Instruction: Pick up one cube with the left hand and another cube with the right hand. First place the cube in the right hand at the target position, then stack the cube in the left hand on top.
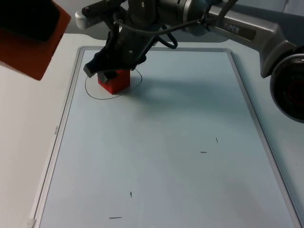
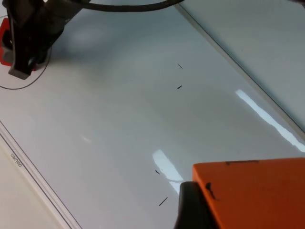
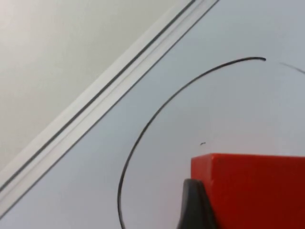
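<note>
White board [image 1: 190,142] under me: my right gripper [image 1: 110,71] clamps the red cube [image 1: 116,81] inside the drawn circle [image 1: 92,95]. My left gripper [image 2: 190,210] grips the orange cube [image 1: 28,42], raised off to the side. Opening unevenly could drag red off target.

Red cube [image 1: 115,81] half-hidden under right gripper [image 1: 110,72]

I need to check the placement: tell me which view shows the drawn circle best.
The top view: the circle shows as a near-whole ring around the red cube, which the right pincer grips. The right wrist view shows one arc beside the cube. The left wrist view shows a short arc.
</note>
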Controlling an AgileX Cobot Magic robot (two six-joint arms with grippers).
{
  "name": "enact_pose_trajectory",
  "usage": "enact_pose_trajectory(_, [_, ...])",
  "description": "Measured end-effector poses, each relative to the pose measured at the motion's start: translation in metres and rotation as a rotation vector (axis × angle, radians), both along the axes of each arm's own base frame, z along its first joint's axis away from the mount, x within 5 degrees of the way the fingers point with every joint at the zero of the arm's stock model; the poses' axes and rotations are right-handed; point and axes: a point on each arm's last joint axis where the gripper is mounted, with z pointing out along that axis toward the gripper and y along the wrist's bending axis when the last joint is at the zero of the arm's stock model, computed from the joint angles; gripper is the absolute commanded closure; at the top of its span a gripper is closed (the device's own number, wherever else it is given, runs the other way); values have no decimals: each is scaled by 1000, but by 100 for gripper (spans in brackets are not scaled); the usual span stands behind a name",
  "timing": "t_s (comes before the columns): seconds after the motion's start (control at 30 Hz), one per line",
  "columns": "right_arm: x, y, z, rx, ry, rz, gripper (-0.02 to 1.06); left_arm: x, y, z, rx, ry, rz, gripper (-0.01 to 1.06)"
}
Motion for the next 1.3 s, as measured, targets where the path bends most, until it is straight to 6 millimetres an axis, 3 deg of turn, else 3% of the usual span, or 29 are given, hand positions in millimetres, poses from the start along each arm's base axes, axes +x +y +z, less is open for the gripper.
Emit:
enact_pose_trajectory(0.1, [0,0,0,4,-2,-3,88,0,0,0,0,0,1,105])
enact_pose_trajectory(0.13, [0,0,0,5,-4,-3,88,0,0,0,0,0,1,105])
enact_pose_trajectory(0.27, [1,1,-1,13,-14,-3,54,0,0,0,0,0,1,105])
enact_pose_trajectory(0.3, [2,1,-1,16,-18,-3,54,0,0,0,0,0,1,105])
enact_pose_trajectory(0.37, [2,2,-2,23,-26,-5,35,0,0,0,0,0,1,105])
enact_pose_trajectory(0.43, [3,2,-4,27,-31,-5,24,0,0,0,0,0,1,105])
enact_pose_trajectory(0.67, [4,5,-6,62,-40,-9,18,0,0,0,0,0,1,105])
enact_pose_trajectory(0.77, [4,5,2,71,-52,-9,18,0,0,0,0,0,1,105])
enact_pose_trajectory(0.83, [4,5,22,83,-68,-8,18,0,0,0,1,-1,1,105])
enact_pose_trajectory(0.9, [2,4,56,109,-103,-7,18,0,1,0,7,-5,1,105])
enact_pose_trajectory(0.93, [2,4,56,109,-103,-7,18,0,1,0,7,-5,1,105])
enact_pose_trajectory(1.1, [-23,-15,189,184,-233,18,18,4,-1,2,-8,-41,11,105])
enact_pose_trajectory(1.13, [-23,-15,189,184,-233,18,18,4,-1,2,-8,-41,11,105])
enact_pose_trajectory(1.27, [-63,-42,280,203,-301,77,20,20,-10,-7,21,-65,11,105])
enact_pose_trajectory(1.3, [-63,-42,280,203,-301,77,21,20,-10,-7,21,-65,11,105])
